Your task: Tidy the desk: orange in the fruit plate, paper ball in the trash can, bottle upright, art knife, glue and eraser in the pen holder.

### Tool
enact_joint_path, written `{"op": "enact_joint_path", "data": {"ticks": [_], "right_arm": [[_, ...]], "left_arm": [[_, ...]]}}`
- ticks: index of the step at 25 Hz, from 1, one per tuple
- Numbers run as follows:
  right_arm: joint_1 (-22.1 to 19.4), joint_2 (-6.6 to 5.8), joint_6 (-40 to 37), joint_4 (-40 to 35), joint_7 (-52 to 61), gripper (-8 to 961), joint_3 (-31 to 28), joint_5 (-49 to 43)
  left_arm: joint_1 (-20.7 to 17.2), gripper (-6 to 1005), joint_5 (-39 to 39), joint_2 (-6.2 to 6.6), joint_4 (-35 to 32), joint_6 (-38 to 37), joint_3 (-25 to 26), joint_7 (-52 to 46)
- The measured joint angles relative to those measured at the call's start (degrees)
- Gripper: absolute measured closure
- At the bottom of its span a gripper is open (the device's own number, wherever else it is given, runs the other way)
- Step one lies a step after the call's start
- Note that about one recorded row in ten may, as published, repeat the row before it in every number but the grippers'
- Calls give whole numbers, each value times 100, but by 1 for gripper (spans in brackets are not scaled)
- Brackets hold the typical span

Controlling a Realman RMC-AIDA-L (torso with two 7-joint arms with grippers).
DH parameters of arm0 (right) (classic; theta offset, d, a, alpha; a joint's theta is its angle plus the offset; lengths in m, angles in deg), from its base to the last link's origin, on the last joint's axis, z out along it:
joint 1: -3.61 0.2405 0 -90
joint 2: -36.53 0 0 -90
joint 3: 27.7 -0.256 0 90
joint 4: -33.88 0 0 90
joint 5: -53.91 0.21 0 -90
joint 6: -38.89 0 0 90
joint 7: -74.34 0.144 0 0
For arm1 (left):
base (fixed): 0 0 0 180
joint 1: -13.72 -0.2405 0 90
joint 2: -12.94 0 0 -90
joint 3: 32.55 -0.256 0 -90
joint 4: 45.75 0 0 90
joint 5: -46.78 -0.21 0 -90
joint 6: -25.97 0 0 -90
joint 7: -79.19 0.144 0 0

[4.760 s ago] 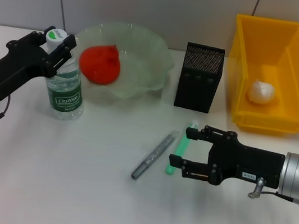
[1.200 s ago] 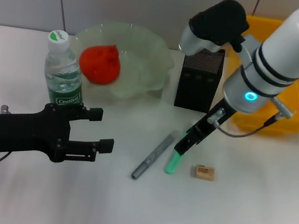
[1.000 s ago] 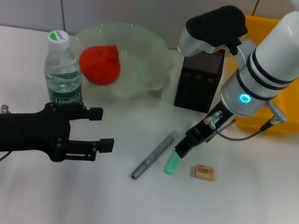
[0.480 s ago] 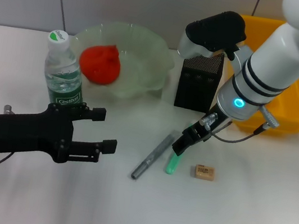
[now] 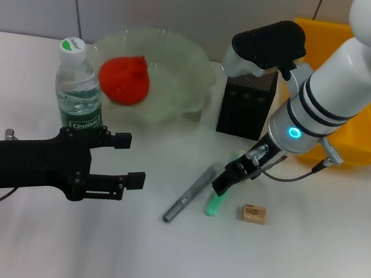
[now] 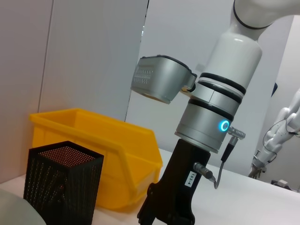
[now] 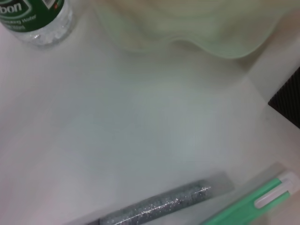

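While the right tool (image 5: 224,182) points down at the middle of the head view, you see its tip right over the middle of the green art knife (image 5: 214,203), which lies on the white bench (image 5: 306,271). The tip covers that part, so you cannot tell if the open tool touches the knife. The grey glitter glue stick (image 5: 189,194) lies just beside the knife, on its left side, and both lie slanted in almost the same direction. The small tan eraser (image 5: 253,214) lies near the knife on the right side, apart from the tool.

The left tool (image 5: 120,160) is in the lower left of the head view, above the bench, with its two fingers spread apart and nothing between them. It is well apart from the knife.

The bottle (image 5: 79,97) stands upright at the left. The orange (image 5: 124,78) lies in the pale green fruit plate (image 5: 184,61) beside it. The black mesh pen holder (image 5: 246,106) stands behind the right tool, and the yellow trash can (image 5: 370,133) is at the upper right.

In the right wrist view you see the glue stick (image 7: 159,206) and the art knife (image 7: 253,201) side by side.
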Motion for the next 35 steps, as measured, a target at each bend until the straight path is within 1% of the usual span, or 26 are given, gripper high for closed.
{"op": "enact_joint_path", "data": {"ticks": [17,35], "right_arm": [[-40,0,283,95,-13,168,0,79],[-22,0,251,107,-85,169,129,79]], "left_arm": [[20,190,6,-2,-1,0,2,1],[27,193,29,-17,-1,-1,2,1]]}}
